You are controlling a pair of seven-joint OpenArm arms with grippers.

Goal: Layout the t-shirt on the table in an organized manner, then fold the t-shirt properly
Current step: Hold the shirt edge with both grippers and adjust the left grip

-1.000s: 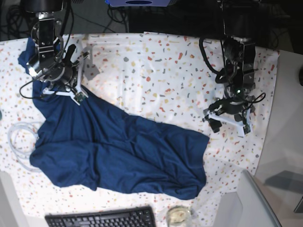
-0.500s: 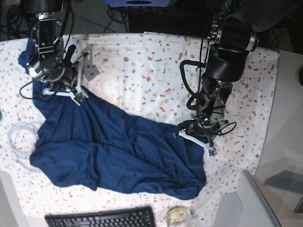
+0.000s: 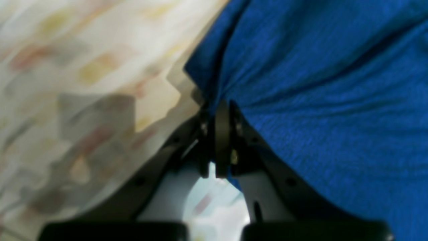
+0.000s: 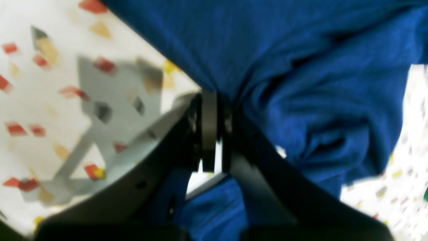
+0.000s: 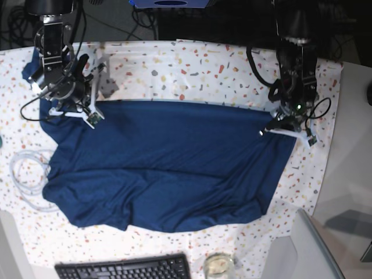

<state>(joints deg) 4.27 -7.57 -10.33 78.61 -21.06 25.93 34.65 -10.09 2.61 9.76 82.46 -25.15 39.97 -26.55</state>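
The navy t-shirt (image 5: 168, 163) lies spread across the speckled table (image 5: 192, 70), its top edge stretched in a nearly straight line between both grippers. At the shirt's upper right corner my left gripper (image 5: 285, 129) is shut on the fabric. In the left wrist view its jaws (image 3: 219, 103) pinch the edge of the t-shirt (image 3: 317, 100) over the table (image 3: 83, 83). My right gripper (image 5: 78, 110) is shut on the upper left corner. The right wrist view shows those jaws (image 4: 209, 95) closed on bunched t-shirt cloth (image 4: 301, 83). The lower hem stays wrinkled.
A coil of white cable (image 5: 26, 174) lies at the table's left edge, partly under the shirt. A black keyboard (image 5: 125, 268) and a small glass (image 5: 219, 264) sit at the front edge. Plain grey surface (image 5: 349, 174) borders the right side.
My left gripper closed on the shirt's right edge and drew it up and to the right, pulling the crumpled shirt out wide. The right gripper stayed nearly in place, still holding.
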